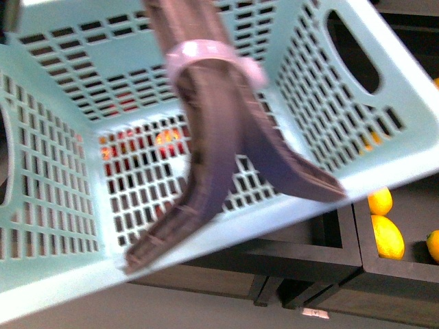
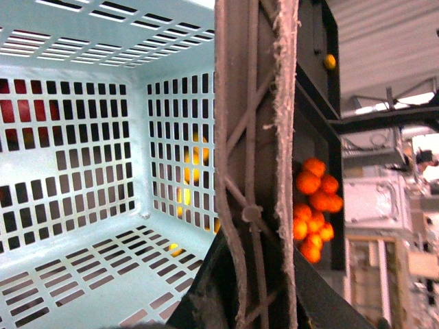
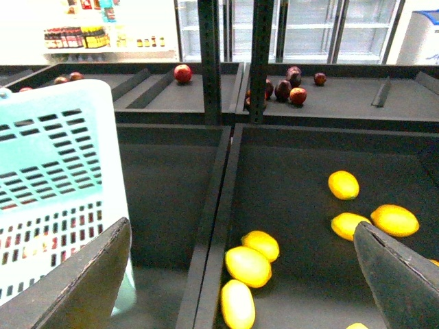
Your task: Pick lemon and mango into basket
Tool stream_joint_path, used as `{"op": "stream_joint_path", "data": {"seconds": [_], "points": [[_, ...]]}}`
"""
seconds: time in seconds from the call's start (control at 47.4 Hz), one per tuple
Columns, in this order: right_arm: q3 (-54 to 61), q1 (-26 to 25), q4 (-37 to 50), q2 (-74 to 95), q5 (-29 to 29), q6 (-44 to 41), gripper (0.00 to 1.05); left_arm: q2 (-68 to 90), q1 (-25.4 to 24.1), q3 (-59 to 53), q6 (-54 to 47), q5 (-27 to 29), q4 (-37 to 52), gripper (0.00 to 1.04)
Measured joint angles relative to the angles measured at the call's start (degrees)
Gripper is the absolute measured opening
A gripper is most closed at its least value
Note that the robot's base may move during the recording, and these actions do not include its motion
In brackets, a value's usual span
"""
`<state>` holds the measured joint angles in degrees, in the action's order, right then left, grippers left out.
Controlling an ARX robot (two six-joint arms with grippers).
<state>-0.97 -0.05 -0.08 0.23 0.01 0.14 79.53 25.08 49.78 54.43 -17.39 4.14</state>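
Right gripper: wide open, holding nothing, touching nothing. Its two fingers are dark matte wedges with a slightly grainy face. It hangs over a black matte bin split by a raised divider. Lemon: small oval, yellow-orange, smooth sheen. It lies on the bin floor beyond the gripper, on the other side of the divider from the basket, with two similar fruits near it and none touching it. Long yellow fruits lie closer to the divider, and two of them touch. Left gripper: closed on the basket's brown handle. The left wrist view is crossed down the middle by a brown handle, ribbed plastic with cross-bracing and a frayed, fuzzy edge, and the dark blurred fingers sit against its near end. Basket: pale mint-green plastic, rectangular, with slotted walls and floor and an oval grip cutout in one end wall. It is tilted, very close to the front camera and raised above the bins. The handle pair crosses in front of it, bound by a white tie. Mango: only patches show through the slots, behind the basket panel and so outside it; the shape isn't readable. Round orange tangerines are piled in a dark shelf past the handle. Dark red fruits sit on the rear shelf.
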Motion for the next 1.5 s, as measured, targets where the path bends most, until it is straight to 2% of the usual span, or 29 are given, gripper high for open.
{"op": "stream_joint_path", "data": {"seconds": [0.127, 0.253, 0.696, 0.738, 0.781, 0.844, 0.907, 1.013, 1.118, 1.181, 1.287, 1.498], "points": [[0.0, 0.0, 0.0, 0.0, 0.0, 0.0, 0.96, 2.9, 6.2, 2.5, 5.2, -3.0, 0.0, 0.06], [0.0, 0.0, 0.0, 0.0, 0.0, 0.0, 0.96, 3.0, 9.5, 2.8, 6.4, -3.3, 0.3, 0.06], [0.0, 0.0, 0.0, 0.0, 0.0, 0.0, 0.96, 3.0, 10.6, 2.8, 6.2, -2.5, 0.3, 0.06], [-2.5, 2.3, -6.8, 3.1, 7.9, 4.7, 0.96, 3.0, 10.6, 2.8, 6.2, -2.5, 0.3, 0.06], [-6.3, 2.5, -15.1, 8.9, 16.2, 12.9, 0.96, 3.0, 10.6, 2.8, 6.2, -2.5, 0.3, 0.06], [-8.7, -1.7, -19.3, 13.3, 17.6, 21.6, 0.96, 3.0, 10.7, 2.8, 6.1, -2.5, 0.3, 0.06], [-9.9, -10.0, -16.8, 15.1, 11.6, 24.3, 0.96, 3.0, 10.7, 2.8, 6.1, -2.6, 0.3, 0.06], [-11.3, -26.5, -7.0, 23.4, -0.5, 21.6, 0.96, 3.0, 10.7, 2.8, 5.8, -2.6, 0.3, 0.06], [-11.8, -37.4, 7.1, 38.9, -5.1, 15.5, 0.96, 3.0, 10.7, 2.8, 5.9, -2.5, 0.3, 0.06], [-13.8, -40.8, 17.5, 51.8, -4.7, 11.3, 0.96, 3.0, 10.7, 2.8, 5.7, -2.3, 0.3, 0.06], [-18.9, -41.4, 30.6, 70.7, -4.1, 5.8, 0.96, 3.0, 10.7, 2.8, 5.7, -2.5, 0.3, 0.06], [-27.8, -40.9, 37.7, 92.1, -3.9, -0.6, 0.96, 3.0, 10.7, 2.8, 5.7, -2.6, 0.3, 0.06]]}}
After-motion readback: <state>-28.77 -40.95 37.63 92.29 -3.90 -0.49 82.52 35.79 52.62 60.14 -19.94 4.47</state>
